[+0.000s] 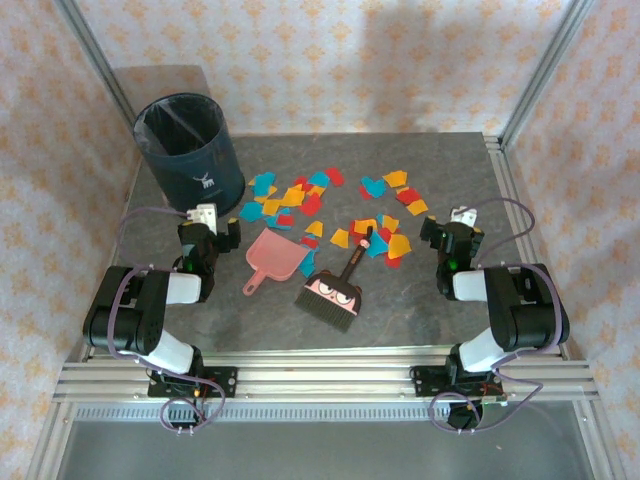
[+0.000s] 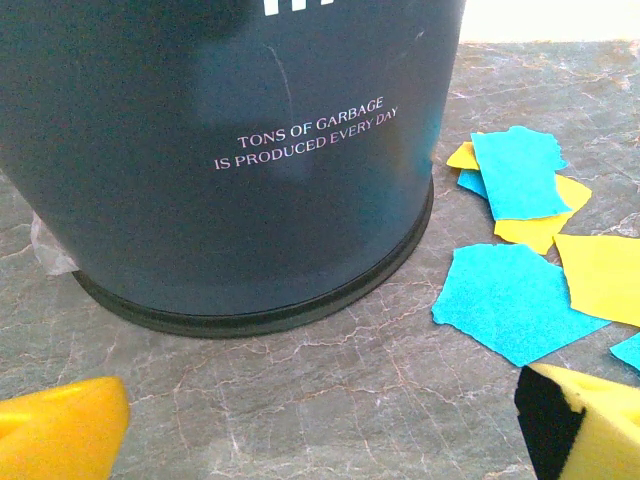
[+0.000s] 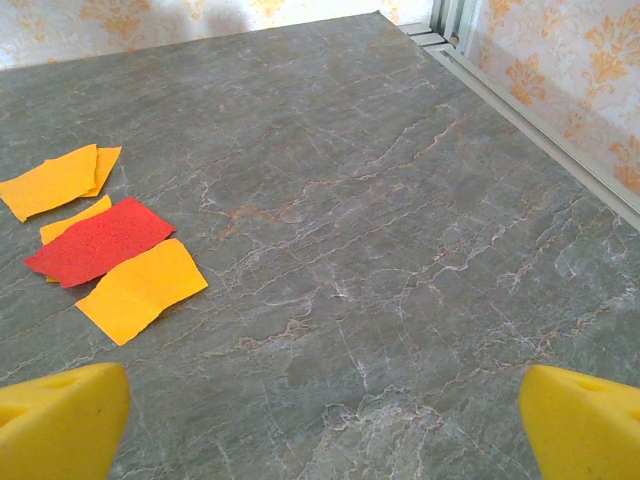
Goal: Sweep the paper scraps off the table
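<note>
Coloured paper scraps (image 1: 300,195) lying across table (image 1: 400,310), left gripper (image 2: 320,430) standing wide and empty facing bin (image 2: 200,220), right gripper (image 3: 320,420) likewise wide and empty but facing scraps and open table

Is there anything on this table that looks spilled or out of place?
Yes. Red, yellow and blue paper scraps lie scattered over the middle of the table in two loose clusters. The brush lies flat, its handle across some of them. The bin stands upright, so nothing looks tipped over.

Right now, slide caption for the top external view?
Left gripper and right gripper open, flanking paper scraps, pink dustpan and brush on the table; bin at far left.
</note>
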Available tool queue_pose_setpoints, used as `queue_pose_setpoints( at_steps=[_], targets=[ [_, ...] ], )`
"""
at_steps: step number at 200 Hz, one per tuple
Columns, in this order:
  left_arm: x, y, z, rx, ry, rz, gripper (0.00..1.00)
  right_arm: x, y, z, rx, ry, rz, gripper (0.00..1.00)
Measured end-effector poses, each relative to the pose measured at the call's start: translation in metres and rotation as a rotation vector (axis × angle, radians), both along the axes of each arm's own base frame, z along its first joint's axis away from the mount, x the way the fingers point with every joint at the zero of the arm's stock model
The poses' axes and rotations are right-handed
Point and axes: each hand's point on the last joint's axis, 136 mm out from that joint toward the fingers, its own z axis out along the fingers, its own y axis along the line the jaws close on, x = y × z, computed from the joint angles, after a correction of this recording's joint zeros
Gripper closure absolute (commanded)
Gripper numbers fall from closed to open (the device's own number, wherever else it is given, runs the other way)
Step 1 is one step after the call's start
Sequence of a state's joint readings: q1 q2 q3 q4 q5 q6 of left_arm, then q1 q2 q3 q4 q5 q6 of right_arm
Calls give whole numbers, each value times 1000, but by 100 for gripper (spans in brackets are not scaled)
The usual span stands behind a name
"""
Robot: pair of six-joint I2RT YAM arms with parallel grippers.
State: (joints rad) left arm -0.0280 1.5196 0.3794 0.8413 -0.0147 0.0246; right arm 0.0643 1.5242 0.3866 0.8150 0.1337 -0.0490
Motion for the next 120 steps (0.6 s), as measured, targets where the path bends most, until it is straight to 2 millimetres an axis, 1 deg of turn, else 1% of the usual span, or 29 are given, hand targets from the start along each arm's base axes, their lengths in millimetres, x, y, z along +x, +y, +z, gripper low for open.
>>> queue_pose_setpoints(
  at_steps=[102, 120],
  targets=[
    [0, 0, 1, 0, -9, 2, 0, 0, 0, 0, 0, 2, 0, 1],
    [-5, 4, 2, 4, -21, 25, 0, -1, 0, 0, -1, 15, -2, 1]
  ],
)
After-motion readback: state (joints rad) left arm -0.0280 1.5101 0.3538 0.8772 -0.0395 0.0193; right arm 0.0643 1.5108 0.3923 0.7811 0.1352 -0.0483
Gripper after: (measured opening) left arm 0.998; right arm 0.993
